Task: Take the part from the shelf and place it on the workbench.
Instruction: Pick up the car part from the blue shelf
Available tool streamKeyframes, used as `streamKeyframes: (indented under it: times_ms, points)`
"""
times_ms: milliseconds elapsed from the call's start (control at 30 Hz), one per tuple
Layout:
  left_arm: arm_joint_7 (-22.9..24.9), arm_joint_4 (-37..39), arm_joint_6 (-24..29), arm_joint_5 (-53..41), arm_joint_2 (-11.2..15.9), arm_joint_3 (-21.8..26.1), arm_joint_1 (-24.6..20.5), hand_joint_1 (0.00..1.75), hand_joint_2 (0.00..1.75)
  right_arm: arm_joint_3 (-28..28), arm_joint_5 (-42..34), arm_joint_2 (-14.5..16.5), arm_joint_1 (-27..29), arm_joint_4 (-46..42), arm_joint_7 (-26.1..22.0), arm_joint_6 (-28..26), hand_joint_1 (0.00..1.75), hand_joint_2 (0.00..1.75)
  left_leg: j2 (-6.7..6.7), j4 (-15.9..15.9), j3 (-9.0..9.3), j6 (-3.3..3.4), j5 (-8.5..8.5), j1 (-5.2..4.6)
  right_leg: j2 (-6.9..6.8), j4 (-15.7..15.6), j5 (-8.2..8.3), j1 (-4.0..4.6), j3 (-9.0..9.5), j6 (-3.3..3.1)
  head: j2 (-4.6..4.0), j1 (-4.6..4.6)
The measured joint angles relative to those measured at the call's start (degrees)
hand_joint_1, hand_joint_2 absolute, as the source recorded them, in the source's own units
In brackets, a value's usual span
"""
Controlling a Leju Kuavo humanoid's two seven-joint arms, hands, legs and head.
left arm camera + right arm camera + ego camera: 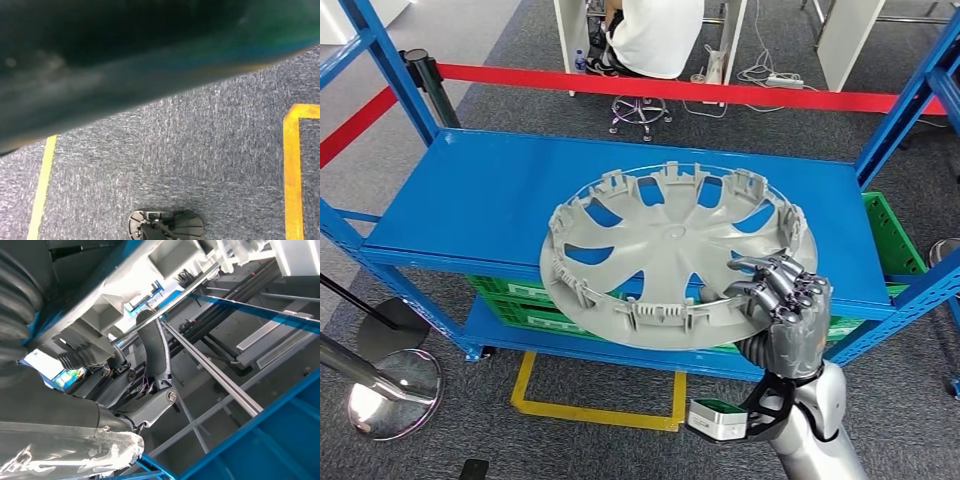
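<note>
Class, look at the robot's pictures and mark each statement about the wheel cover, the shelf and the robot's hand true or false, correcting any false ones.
1. The grey wheel cover lies on the blue shelf. True.
2. The left hand grips the wheel cover. False: the right hand has its fingers over the cover's near rim.
3. The cover overhangs the shelf's front edge. True.
4. A yellow barrier tape runs behind the shelf. False: the barrier tape is red.
5. Green crates sit on the lower level of the shelf. True.
</note>
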Motion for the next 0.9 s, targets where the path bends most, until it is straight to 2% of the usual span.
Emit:
streamKeyframes:
  times_ms: [900]
  points:
    - [0.83, 0.00, 0.27, -1.81, 0.10, -1.88, 0.01, 0.00, 0.00, -3.08, -1.77, 1.97, 0.39, -2.11, -2.09, 0.00, 1.75, 1.75, 0.00, 0.00, 0.00, 0.00, 0.00, 0.00, 0.00, 0.00, 0.00, 0.00, 0.00, 0.00, 0.00, 0.00]
